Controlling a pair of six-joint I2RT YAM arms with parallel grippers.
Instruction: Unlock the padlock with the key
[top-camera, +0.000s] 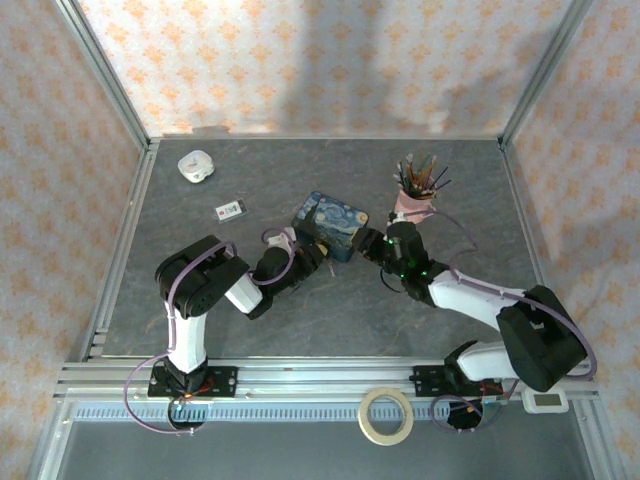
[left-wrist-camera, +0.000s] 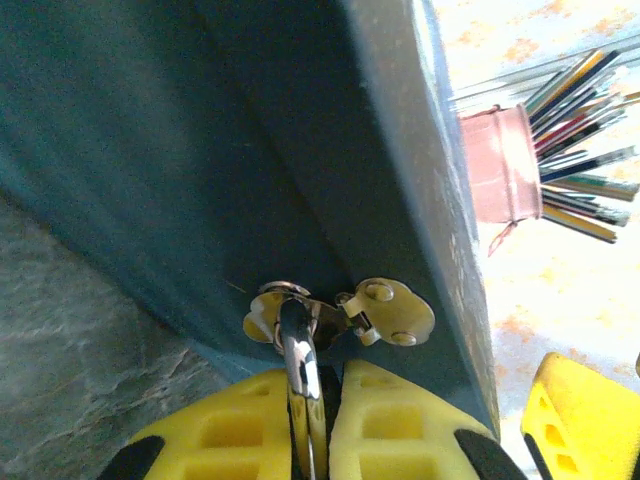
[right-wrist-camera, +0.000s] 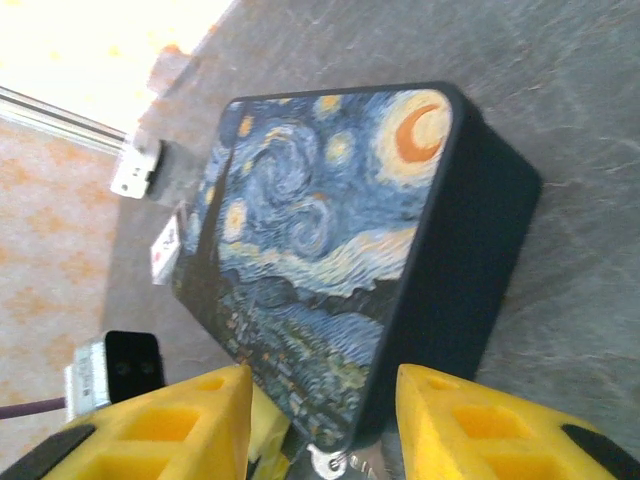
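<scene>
1. Blue tin (top-camera: 330, 222) sits mid-table in your top view; the left gripper (top-camera: 312, 255) is at its near edge, the right gripper (top-camera: 372, 243) at its right side.
2. Left wrist: your fingers (left-wrist-camera: 400, 430) pinch the padlock's silver shackle (left-wrist-camera: 299, 350), narrow, at the tin's hasp (left-wrist-camera: 390, 310).
3. Right wrist: yellow fingers (right-wrist-camera: 170, 420) stand wide, straddling the tin's corner.
</scene>
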